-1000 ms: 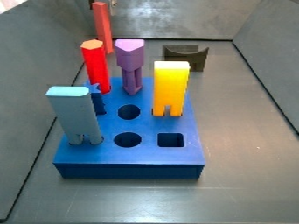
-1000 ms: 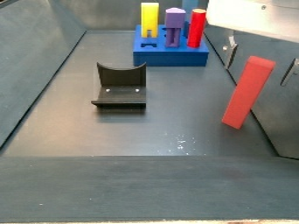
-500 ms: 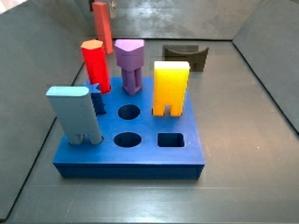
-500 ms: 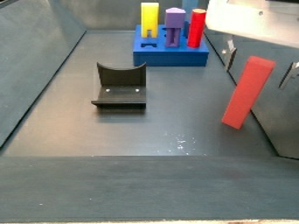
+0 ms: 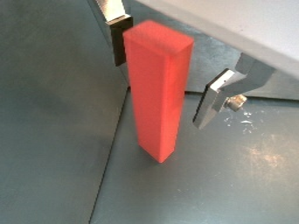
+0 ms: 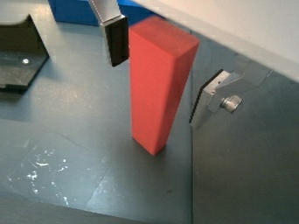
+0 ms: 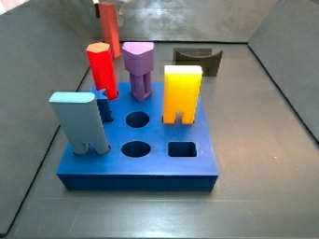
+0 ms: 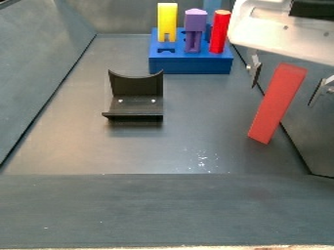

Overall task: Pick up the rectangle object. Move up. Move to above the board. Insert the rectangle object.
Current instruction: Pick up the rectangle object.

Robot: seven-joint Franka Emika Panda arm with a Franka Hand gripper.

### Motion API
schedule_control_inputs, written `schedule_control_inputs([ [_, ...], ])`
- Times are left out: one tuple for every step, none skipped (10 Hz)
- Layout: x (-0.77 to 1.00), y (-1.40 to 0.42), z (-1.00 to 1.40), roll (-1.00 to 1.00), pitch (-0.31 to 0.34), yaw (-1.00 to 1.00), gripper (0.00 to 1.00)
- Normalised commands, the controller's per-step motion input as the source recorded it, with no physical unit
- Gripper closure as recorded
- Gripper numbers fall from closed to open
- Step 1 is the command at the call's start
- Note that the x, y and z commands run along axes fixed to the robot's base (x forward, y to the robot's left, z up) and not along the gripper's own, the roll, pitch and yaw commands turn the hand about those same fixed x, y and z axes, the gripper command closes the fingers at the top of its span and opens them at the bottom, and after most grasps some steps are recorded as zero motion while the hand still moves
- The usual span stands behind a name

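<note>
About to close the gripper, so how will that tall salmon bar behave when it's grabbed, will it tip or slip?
The rectangle object looks rigid, with flat matte sides, so slipping seems unlikely. Tall, slim and upright, it could tip if nudged. The open gripper straddles its upper part.

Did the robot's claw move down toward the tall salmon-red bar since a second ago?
Yes. In a side view the gripper has come lower around the tall salmon-red bar, judged against the dark blue board, which has stayed put. The bar has not moved.
</note>
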Motion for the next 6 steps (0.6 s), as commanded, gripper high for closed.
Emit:
schedule_control_inputs([
  [0.00,0.00,0.00,0.00,0.000,0.00,0.00],
  [0.00,0.00,0.00,0.00,0.000,0.00,1.00],
  [0.00,0.00,0.00,0.00,0.000,0.00,1.00],
  [0.00,0.00,0.00,0.00,0.000,0.00,1.00],
  [0.00,0.00,0.00,0.00,0.000,0.00,1.00],
  [0.00,0.00,0.00,0.00,0.000,0.00,1.00],
])
